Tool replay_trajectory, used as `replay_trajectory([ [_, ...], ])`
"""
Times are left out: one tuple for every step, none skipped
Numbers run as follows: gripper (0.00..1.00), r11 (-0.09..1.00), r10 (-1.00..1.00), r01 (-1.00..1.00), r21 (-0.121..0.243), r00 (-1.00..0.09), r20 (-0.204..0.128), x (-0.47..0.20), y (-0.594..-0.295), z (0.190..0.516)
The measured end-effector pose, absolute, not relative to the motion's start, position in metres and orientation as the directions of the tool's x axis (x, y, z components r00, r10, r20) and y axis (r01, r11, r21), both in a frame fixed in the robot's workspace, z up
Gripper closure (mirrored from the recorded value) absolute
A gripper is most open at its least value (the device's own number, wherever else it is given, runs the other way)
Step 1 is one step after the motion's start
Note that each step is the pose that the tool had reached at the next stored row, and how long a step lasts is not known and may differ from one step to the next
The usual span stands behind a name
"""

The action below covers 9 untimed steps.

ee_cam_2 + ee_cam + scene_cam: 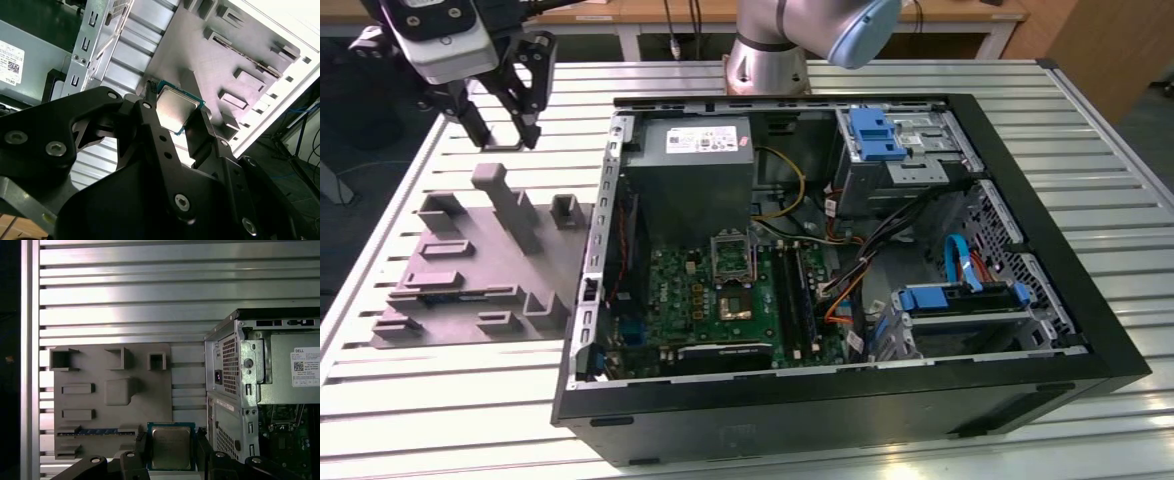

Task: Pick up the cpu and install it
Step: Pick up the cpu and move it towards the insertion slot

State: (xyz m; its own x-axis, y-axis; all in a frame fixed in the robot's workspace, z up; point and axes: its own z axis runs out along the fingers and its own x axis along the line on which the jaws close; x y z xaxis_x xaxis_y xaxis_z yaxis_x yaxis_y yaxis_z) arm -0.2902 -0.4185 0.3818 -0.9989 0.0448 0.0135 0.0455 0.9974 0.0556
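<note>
Cpu (171,447) in end effector (175,102) grip

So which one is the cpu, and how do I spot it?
Find the big black case; to the exterior view's left of it the claw hangs above a grey tray. The cpu is the small flat square pinched in the claw. It alone is shiny silver with a blue-green rim.
</note>
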Motion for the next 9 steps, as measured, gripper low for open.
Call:
replay_trajectory([
  [0.53,0.997,0.045,0.046,0.056,-0.999,0.014,-0.2898,-0.4185,0.3818],
  [0.53,0.997,0.045,0.046,0.056,-0.999,0.014,-0.2894,-0.4185,0.3818],
  [0.53,0.997,0.045,0.046,0.056,-0.999,0.013,-0.2890,-0.4185,0.3817],
  [0.53,0.997,0.045,0.046,0.056,-0.999,0.013,-0.2887,-0.4185,0.3817],
  [0.53,0.997,0.045,0.046,0.056,-0.999,0.014,-0.2885,-0.4185,0.3818],
  [0.53,0.997,0.045,0.046,0.056,-0.999,0.013,-0.2882,-0.4185,0.3817],
  [0.53,0.997,0.045,0.046,0.056,-0.999,0.013,-0.2879,-0.4185,0.3817],
  [0.53,0.997,0.045,0.046,0.056,-0.999,0.013,-0.2875,-0.4185,0.3817],
  [0.53,0.997,0.045,0.046,0.056,-0.999,0.013,-0.2872,-0.4185,0.3818],
])
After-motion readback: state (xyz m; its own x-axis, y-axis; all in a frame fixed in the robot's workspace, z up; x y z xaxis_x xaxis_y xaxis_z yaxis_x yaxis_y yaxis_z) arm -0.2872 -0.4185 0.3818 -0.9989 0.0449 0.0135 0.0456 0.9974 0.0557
